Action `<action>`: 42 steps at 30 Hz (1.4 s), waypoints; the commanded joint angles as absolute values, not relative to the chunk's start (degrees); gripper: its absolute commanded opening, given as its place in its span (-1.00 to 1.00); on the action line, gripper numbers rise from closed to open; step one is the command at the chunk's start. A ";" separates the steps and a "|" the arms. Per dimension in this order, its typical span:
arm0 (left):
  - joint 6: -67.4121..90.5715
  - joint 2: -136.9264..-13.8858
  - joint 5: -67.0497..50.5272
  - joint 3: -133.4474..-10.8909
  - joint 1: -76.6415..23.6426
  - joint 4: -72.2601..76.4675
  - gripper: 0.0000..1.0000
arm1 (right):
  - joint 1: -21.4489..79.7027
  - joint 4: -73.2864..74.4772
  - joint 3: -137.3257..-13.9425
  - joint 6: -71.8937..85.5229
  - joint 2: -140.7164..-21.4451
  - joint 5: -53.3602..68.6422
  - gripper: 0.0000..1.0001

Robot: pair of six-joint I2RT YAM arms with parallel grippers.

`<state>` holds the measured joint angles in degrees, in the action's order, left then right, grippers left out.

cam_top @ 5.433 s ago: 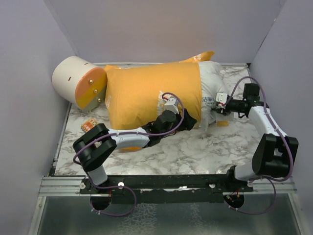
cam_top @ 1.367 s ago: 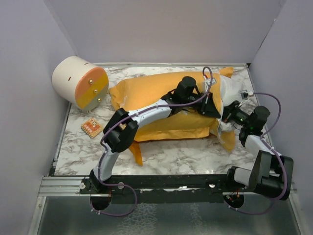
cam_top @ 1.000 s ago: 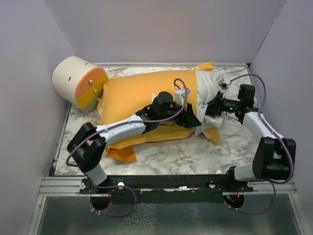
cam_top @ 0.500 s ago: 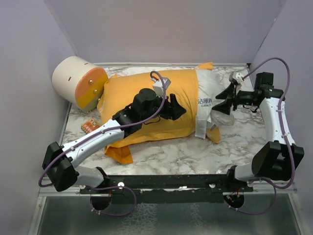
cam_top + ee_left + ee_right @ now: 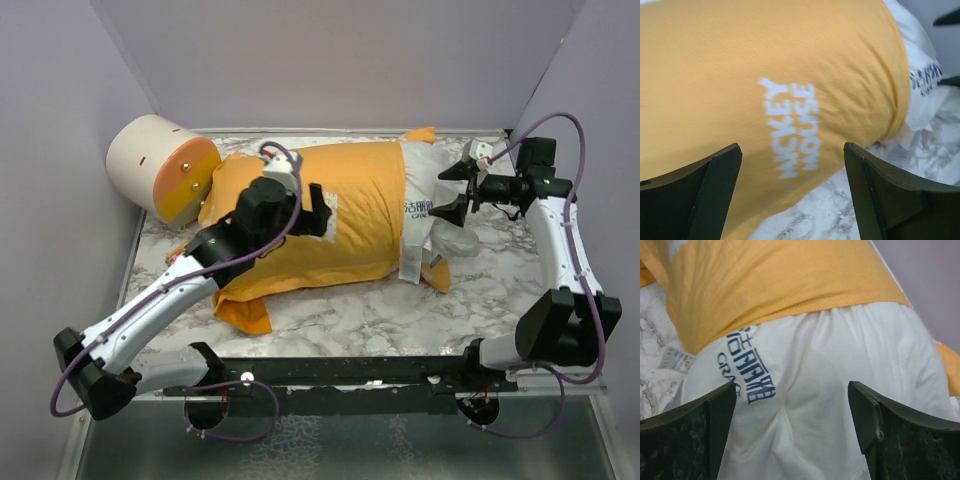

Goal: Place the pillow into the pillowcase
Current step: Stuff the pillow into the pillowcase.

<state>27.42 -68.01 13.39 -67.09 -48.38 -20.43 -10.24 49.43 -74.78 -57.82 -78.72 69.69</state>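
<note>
Mostly cased, the pillow's [image 5: 424, 172] white end protrudes from the pillowcase [image 5: 350, 200]; left gripper [image 5: 319, 209] and right gripper [image 5: 449, 190] hover wide open, empty.

marble table [image 5: 360, 312] | on it: pillowcase [image 5: 355, 215], pillow [image 5: 432, 190], cream-and-orange cylinder [image 5: 160, 180] far-left corner

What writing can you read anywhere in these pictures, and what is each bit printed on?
"MICKEY MOUSE": white letters on the pillowcase.
"GRA", the rest lost in a fold: dark blue print on the pillow; the characters beside it read 洁丽雅.
Print on the small tag at the pillow's edge: too small to read.
</note>
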 commanded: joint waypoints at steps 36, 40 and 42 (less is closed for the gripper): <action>24.07 -90.15 -22.57 -80.79 -25.22 1.64 0.41 | -6.24 73.15 -92.02 -64.09 -75.90 63.48 0.33; 32.79 -75.08 -25.66 -52.59 -23.05 19.19 0.86 | -6.09 72.32 -89.04 -68.08 -73.98 69.08 0.39; 36.21 -71.64 -27.88 -46.25 -23.09 20.63 0.88 | -5.79 69.96 -85.73 -69.97 -71.87 71.75 0.49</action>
